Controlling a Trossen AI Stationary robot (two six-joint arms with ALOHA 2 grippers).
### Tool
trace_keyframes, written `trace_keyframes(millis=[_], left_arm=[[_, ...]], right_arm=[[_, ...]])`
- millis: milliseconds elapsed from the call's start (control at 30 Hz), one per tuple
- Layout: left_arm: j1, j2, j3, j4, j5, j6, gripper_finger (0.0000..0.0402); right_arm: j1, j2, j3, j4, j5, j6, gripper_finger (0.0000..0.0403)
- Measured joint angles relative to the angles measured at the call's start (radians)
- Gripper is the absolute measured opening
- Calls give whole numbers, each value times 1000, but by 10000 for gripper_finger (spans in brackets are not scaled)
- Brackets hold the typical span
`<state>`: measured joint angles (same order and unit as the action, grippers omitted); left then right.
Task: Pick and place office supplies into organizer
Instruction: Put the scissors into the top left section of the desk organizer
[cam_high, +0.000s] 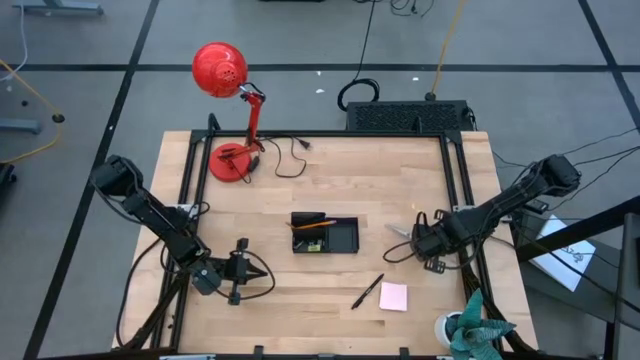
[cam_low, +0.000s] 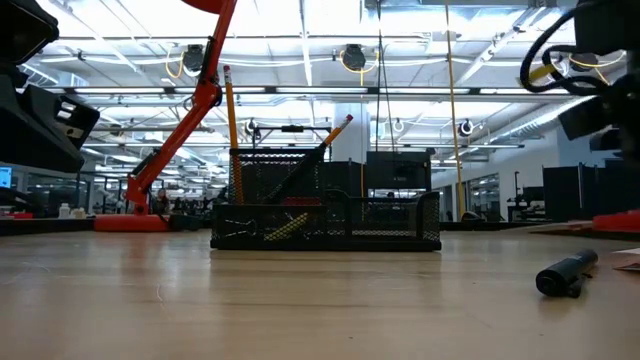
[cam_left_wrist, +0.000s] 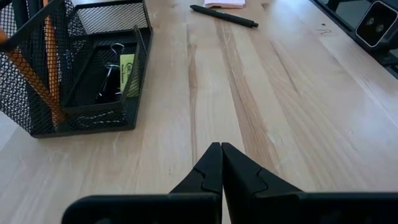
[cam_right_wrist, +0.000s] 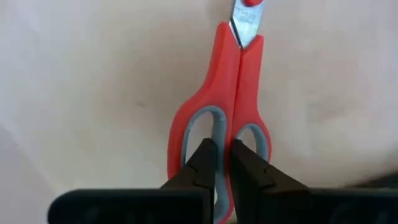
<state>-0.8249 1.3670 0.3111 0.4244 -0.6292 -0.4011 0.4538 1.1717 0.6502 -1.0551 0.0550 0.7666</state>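
The red-handled scissors (cam_right_wrist: 239, 81) lie with their blades pointing away from my right gripper (cam_right_wrist: 225, 168), right of the black mesh organizer (cam_high: 340, 240). The right gripper (cam_high: 418, 238) is shut on them. The organizer (cam_left_wrist: 37, 93) holds two orange pencils (cam_left_wrist: 50, 74) leaning in its tall cup, a black clip (cam_left_wrist: 112, 81) and a yellow piece (cam_left_wrist: 127, 71). A black pen (cam_high: 367, 291) and the pink sticky-note pad (cam_high: 393, 296) lie flat on the table nearer the front edge. My left gripper (cam_left_wrist: 221, 155) is shut and empty, left of the organizer (cam_low: 400, 225). My right gripper pinches the scissors by the inner bars of the two handle loops (cam_right_wrist: 225, 134), one fingertip (cam_right_wrist: 202, 162) in each loop. The fingers point almost straight down at the scissors. Whether the scissors are lifted clear of the table I cannot tell.
A red desk lamp (cam_high: 230, 110) stands at the table's far left corner with its cord trailing. A larger black box with cables (cam_high: 405, 117) sits beyond the far edge. A teal and white object (cam_high: 470, 325) is at the near right corner. Bare wood lies between the organizer and the left gripper.
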Motion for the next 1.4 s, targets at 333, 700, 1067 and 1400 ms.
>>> trace_keyframes(millis=[333, 700, 1067, 1400], left_arm=[[0, 0, 0, 6, 0, -103, 6], [1, 0, 0, 120, -4, 35, 6], [3, -49, 33, 450, -33, 400, 14], [80, -302, 333, -93, -186, 546, 115]], right_arm=[[0, 0, 75, -147, 80, -4, 13], [-1, 79, 311, -417, 317, -64, 13], [-1, 227, 568, -516, 586, -240, 13], [-2, 315, 718, -517, 834, -432, 13]])
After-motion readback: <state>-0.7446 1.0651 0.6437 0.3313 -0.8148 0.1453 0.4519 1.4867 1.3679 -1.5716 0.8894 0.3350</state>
